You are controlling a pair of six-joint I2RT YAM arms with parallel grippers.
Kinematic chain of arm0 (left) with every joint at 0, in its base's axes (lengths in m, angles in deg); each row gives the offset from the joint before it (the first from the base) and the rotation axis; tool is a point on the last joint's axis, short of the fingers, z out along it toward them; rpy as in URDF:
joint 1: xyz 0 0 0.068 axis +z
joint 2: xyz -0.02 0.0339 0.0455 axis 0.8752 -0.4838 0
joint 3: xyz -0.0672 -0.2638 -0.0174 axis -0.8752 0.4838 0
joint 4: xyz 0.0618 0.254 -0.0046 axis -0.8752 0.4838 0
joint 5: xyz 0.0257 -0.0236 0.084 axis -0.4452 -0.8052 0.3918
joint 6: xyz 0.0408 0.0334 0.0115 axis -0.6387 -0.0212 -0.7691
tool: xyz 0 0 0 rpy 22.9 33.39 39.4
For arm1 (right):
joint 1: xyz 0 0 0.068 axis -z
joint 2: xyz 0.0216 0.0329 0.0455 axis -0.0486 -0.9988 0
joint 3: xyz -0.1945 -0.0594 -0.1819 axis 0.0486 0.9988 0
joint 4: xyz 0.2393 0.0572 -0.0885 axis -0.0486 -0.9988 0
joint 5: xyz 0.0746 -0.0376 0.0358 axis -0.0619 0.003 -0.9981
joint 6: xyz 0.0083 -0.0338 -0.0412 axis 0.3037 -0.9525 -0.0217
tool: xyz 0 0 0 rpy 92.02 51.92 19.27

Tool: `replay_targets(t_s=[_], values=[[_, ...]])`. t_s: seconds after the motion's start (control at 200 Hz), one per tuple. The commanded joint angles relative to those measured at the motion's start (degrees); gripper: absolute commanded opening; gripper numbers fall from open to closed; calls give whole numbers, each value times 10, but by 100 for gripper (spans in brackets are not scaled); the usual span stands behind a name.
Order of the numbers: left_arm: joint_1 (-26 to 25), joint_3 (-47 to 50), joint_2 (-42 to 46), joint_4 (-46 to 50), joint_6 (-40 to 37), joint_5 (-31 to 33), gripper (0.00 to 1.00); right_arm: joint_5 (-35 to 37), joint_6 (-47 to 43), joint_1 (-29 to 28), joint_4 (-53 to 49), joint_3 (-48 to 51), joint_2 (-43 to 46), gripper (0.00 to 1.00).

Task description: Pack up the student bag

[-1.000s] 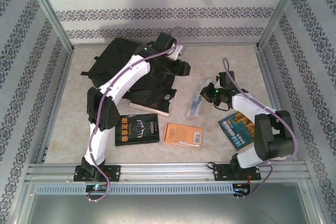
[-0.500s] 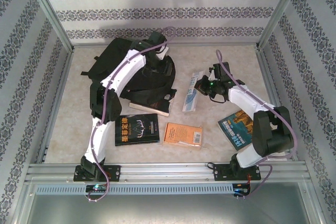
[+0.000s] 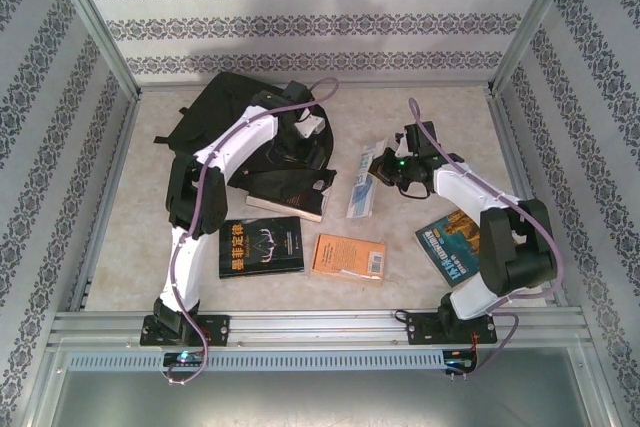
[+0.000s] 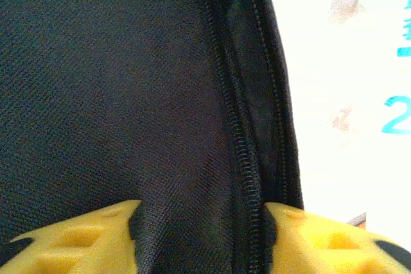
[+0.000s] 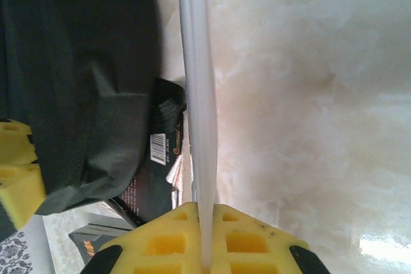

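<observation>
On the marbled table (image 3: 450,117), the half-open left gripper (image 4: 200,217) should pull the seam of the student bag (image 3: 225,112) wide before the right gripper (image 5: 205,222), clamped on a thin booklet (image 3: 361,187), enters.

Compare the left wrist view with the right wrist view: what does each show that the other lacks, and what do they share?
Left wrist, not right: a zipper close up and a white printed surface beside it. Right wrist, not left: the right claw shut on a thin book, the table, and a barcoded black book. Both: the bag and yellow fingers.
</observation>
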Motion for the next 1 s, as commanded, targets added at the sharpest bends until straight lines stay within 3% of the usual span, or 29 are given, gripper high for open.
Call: replay_targets(t_s=[0.0,0.22,0.395,0.774,0.994], values=[[8,13,26,-16,-11,2,44,-16,-2,5,18,9,-2,0],[18,14,19,-26,-15,-2,0,-16,-1,7,19,14,2,0],[29,32,54,-44,-7,12,0,5,-7,3,4,-1,14,0],[108,135,200,-144,57,51,0,45,-27,-38,-48,-86,3,0],[119,168,233,-160,72,59,0,48,-24,-56,-62,-142,6,0]])
